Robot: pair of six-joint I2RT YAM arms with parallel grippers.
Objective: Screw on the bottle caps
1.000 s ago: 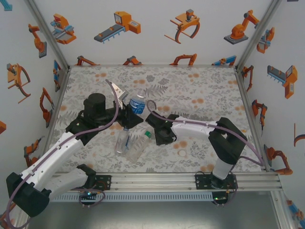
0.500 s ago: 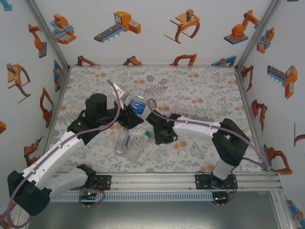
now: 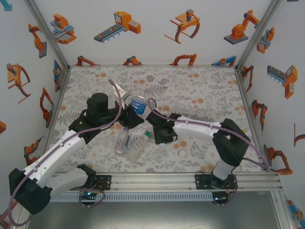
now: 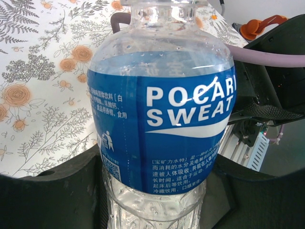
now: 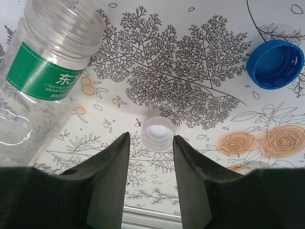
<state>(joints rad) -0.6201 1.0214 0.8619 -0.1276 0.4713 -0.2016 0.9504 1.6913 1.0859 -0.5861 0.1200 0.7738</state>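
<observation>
My left gripper (image 4: 155, 183) is shut on the lower body of an upright bottle with a blue label (image 4: 162, 109); its neck (image 4: 164, 9) is open, with no cap on it. From above, this bottle (image 3: 138, 104) is held in the air above mid-table in my left gripper (image 3: 134, 110). My right gripper (image 5: 150, 137) is open, low over the table, with a white cap (image 5: 157, 133) lying hollow side up just beyond its fingertips. A blue cap (image 5: 275, 63) lies farther right, also hollow side up. A green-labelled bottle (image 5: 43, 81) lies uncapped to the left.
Two clear bottles (image 3: 123, 140) (image 3: 138, 145) lie side by side near the front of the patterned table (image 3: 205, 90). My right gripper (image 3: 154, 120) sits just right of them and close to the held bottle. White walls enclose the table.
My right gripper's jaws have parted slightly and the arm has edged a little. My left gripper keeps its hold on the blue-labelled bottle, barely shifted.
</observation>
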